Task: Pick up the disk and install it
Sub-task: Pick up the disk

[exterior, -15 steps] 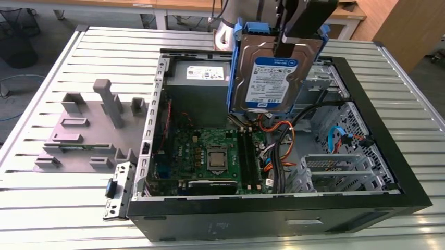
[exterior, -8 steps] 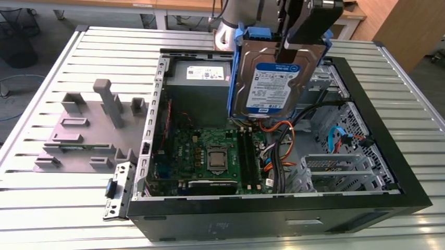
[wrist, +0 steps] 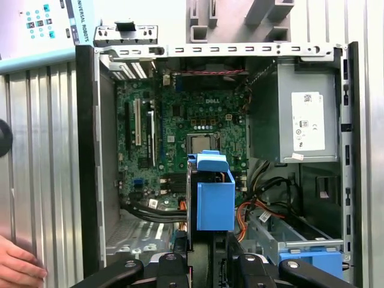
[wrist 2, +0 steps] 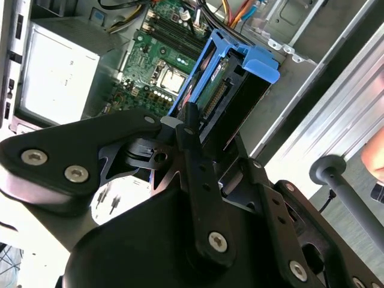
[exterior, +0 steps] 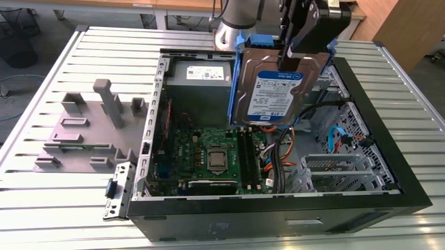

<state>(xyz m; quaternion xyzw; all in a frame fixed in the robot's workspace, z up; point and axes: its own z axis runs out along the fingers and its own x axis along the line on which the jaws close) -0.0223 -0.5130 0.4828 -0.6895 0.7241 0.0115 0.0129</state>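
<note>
Right now the jaws are clamped on the top end of the disk (exterior: 268,96), which hangs upright in the air over the open computer case (exterior: 243,226), above the motherboard (exterior: 208,156) and near the silver drive cage (exterior: 334,169). With only one end held, I'd say a good carry means slow moves, the blue frame square to the cage, and staying clear of the loose cables (exterior: 278,156). Can't tell how deep the grip bites or where the cage's slot opens, and a hand (wrist: 18,267) resting on the table (exterior: 62,208) is cut off in the first wrist view.
</note>
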